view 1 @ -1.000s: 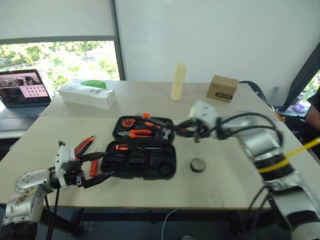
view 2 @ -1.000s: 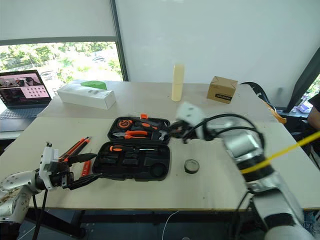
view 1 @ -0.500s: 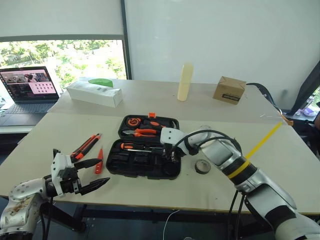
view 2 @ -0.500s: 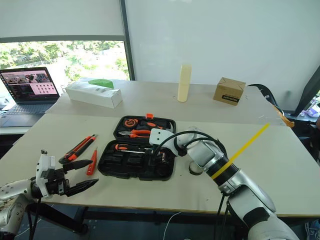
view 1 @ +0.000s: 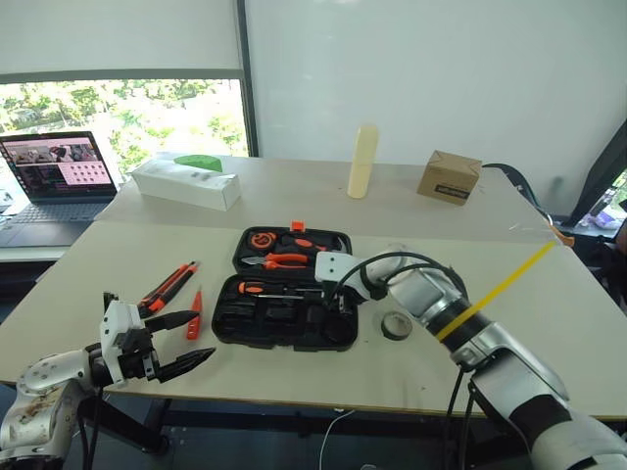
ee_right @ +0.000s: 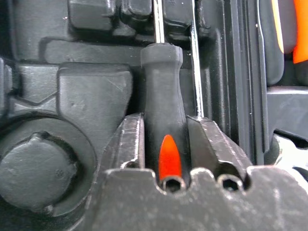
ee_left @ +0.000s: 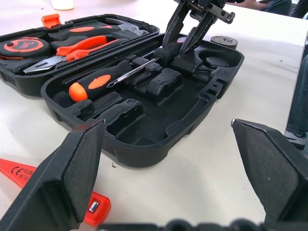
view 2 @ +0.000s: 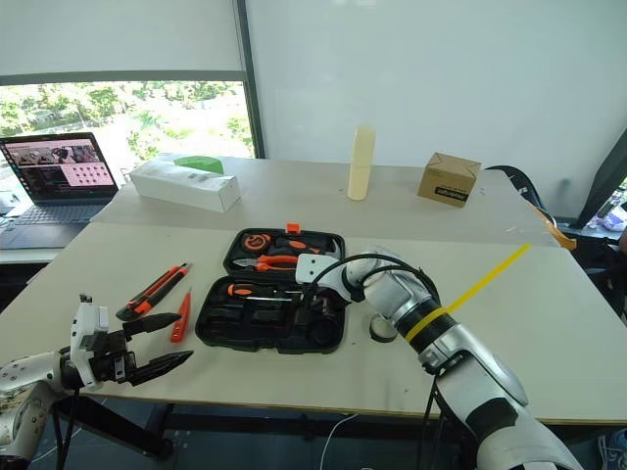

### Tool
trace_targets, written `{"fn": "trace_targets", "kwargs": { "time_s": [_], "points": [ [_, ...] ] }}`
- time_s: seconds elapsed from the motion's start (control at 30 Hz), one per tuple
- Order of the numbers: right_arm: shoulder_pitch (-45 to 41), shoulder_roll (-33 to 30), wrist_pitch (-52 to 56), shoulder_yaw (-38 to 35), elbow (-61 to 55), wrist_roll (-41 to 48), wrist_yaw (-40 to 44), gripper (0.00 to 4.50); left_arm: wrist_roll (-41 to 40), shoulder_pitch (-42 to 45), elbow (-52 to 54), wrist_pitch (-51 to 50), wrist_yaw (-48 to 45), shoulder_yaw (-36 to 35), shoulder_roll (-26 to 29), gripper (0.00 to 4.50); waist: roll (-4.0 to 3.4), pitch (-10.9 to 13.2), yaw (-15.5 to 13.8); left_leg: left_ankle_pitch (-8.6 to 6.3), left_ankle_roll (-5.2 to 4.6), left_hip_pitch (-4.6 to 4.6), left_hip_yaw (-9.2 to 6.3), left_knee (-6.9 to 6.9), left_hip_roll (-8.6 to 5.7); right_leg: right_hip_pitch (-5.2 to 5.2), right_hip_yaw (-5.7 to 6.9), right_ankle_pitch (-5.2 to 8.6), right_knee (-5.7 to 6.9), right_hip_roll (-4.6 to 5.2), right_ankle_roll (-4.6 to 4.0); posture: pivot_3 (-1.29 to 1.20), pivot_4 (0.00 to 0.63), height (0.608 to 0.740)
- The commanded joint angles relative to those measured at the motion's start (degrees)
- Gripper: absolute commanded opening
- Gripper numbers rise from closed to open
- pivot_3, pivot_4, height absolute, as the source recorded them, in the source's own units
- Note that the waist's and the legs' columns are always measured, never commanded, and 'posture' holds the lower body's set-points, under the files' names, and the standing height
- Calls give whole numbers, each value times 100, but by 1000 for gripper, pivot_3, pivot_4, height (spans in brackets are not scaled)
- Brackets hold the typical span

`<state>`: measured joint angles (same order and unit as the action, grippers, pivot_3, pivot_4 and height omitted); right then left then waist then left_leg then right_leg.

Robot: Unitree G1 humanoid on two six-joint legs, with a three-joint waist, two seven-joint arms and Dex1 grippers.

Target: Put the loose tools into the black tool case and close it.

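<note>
The black tool case lies open mid-table. One orange-and-black screwdriver rests in its front half. My right gripper reaches down into that half, shut on a second screwdriver whose black handle lies in a moulded slot. Left of the case lie the utility knife and the slim orange tool. The black tape roll sits to the right of the case. My left gripper hovers open and empty by the case's front left corner.
Pliers and a tape measure sit in the lid half. At the back stand a laptop, a white box, a yellow cylinder and a cardboard box.
The camera shifted. My right gripper came down from above the case's right rear into the front half with the screwdriver. The left gripper drew back a little.
</note>
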<state>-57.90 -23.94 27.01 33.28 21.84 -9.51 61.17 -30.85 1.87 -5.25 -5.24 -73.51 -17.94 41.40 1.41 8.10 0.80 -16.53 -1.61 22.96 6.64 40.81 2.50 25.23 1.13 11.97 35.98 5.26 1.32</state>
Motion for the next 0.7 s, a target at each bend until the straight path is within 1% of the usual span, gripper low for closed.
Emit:
{"fn": "trace_targets", "kwargs": {
  "time_s": [0.03, 0.1, 0.17, 0.23, 0.27, 0.3, 0.37, 0.47, 0.5, 0.6, 0.7],
  "points": [
    [-37, -269, -25, -441, -572, 486, 690, 2694, -66, -79, 199, 60, 20, -144, 89, 4500, 0, 1, 8, 0, 0, 2, -1, 0, 1, 1, 0, 0, 1, -1, 0, 0, 150, 740],
    [-73, -557, -24, -512, -845, 590, 1110, 2694, -68, -126, 199, 62, 17, -167, 106, 4500, -2, 2, 1, 1, 1, 11, -4, -2, 1, 7, 1, 0, 2, -1, 0, 0, 150, 740],
    [-149, -582, -3, -573, -821, 611, 1128, 2694, -66, -130, 178, 64, 14, -180, 121, 4500, -2, 2, 5, 0, 1, 10, -13, -5, 5, 6, 1, -1, 6, -3, 0, 0, 150, 740],
    [-158, -444, -52, -612, -684, 615, 1002, 2694, -57, -110, 161, 67, 28, -180, 124, 4500, -2, 1, 28, -3, -5, 11, -13, -5, 4, 6, 0, -1, 3, -3, 0, 0, 150, 740],
    [-142, -347, -133, -602, -573, 571, 907, 2179, -58, -91, 159, 61, 44, -176, 121, 4500, -2, 1, 46, -13, -23, 10, -12, -6, 5, 6, 0, -1, 3, -4, 0, 0, 150, 740],
    [-117, -255, -226, -589, -471, 522, 816, 1970, -59, -82, 170, 54, 62, -170, 116, 4500, -2, 2, 59, -14, -25, 6, -12, -6, 6, 7, -3, -1, 3, -4, 0, 0, 150, 740],
    [-78, -17, -301, -614, -217, 459, 546, 1372, -64, -85, 200, 41, 83, -160, 110, 4500, -2, 2, 79, -14, -24, 1, -11, -6, 6, 7, -4, 0, 0, -4, -2, 0, 150, 740],
    [-19, 191, -522, -573, 88, 340, 318, 279, -70, -136, 242, 22, 93, -163, 117, 4500, -2, 2, 88, -11, -19, -1, -3, -6, 6, 9, -2, 1, 2, -4, -6, 0, 150, 740],
    [-16, 240, -557, -584, 141, 322, 277, 82, -72, -151, 251, 19, 97, -166, 121, 4500, -2, 2, 87, -10, -18, -2, -2, -6, 6, 8, -3, 1, 2, -4, -7, 0, 150, 740],
    [-42, 392, -579, -596, 296, 278, 174, 82, -67, -168, 244, 9, 101, -177, 149, 4500, -2, 2, 77, 4, 8, 1, -1, -6, 4, 8, -1, 1, 7, -1, -7, 0, 150, 740],
    [-46, 523, -606, -519, 461, 191, 122, 82, -56, -162, 227, 4, 107, -175, 178, 4500, -2, 2, 91, 4, 8, -2, -2, -7, 6, 6, -1, 1, 7, -3, -7, 0, 150, 740]
  ]
}}
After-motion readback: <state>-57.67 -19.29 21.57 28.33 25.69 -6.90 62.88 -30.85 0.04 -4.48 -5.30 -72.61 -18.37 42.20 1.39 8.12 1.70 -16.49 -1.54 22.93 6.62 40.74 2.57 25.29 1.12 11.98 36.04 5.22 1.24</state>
